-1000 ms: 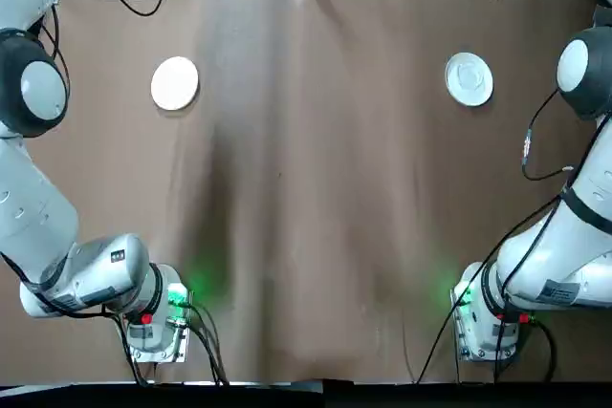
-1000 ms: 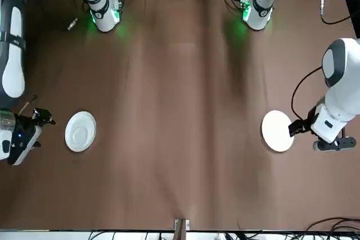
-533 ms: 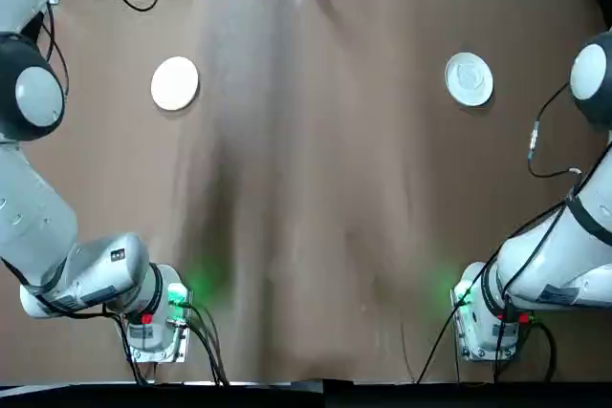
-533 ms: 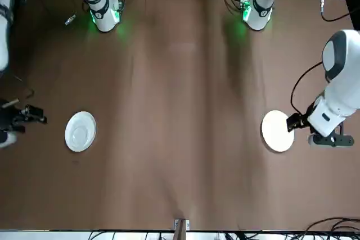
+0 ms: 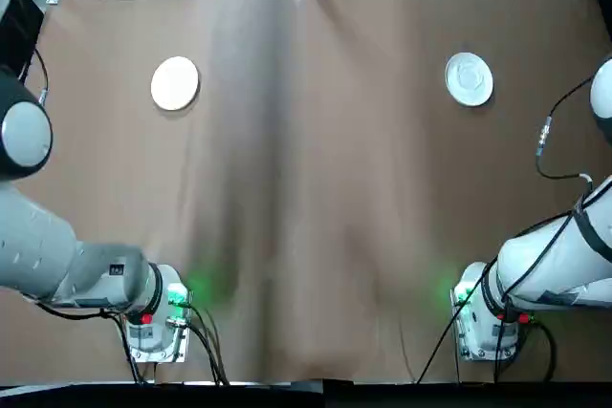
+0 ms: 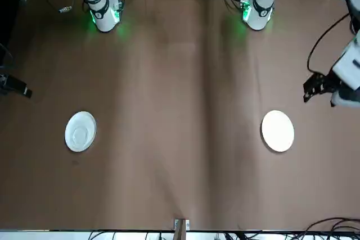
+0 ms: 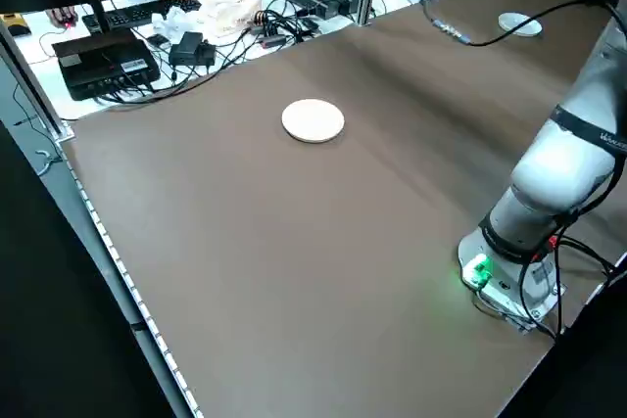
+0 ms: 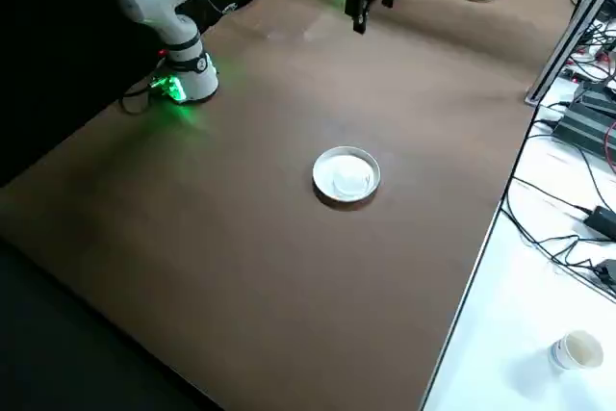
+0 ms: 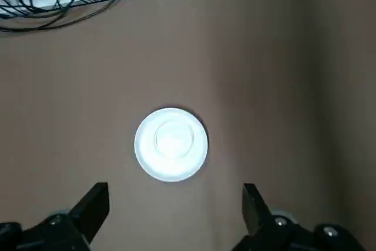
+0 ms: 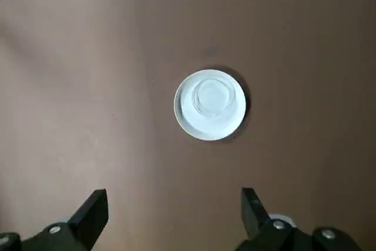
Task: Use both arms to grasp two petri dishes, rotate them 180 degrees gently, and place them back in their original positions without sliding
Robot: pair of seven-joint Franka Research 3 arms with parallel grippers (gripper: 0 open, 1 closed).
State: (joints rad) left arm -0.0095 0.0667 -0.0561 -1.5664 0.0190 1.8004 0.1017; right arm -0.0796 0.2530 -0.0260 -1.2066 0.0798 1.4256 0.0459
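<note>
Both claws are held spread and unloaded above the worktop point(image 5: 316, 188): the left claw point(image 9: 176, 216) on the robot's left side, the right claw point(image 10: 175, 218) on its right. 1 petri dish point(image 9: 174, 139) is seen on the left white disc point(image 9: 150, 163), another dish point(image 10: 212, 96) on the right white disc point(image 10: 202, 130). Apparently no grasp is in hand; either approach or retreat is possible. If the 180-degree turn is still due, each claw must be centred, lowered and closed lightly.

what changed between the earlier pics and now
In the front view the left gripper has pulled back from beside the left disc toward its own base, its fingers open. The right gripper also drew back, toward its base and the picture's edge, fingers open. Nothing was grasped. Both discs, including the right one, stayed put.
</note>
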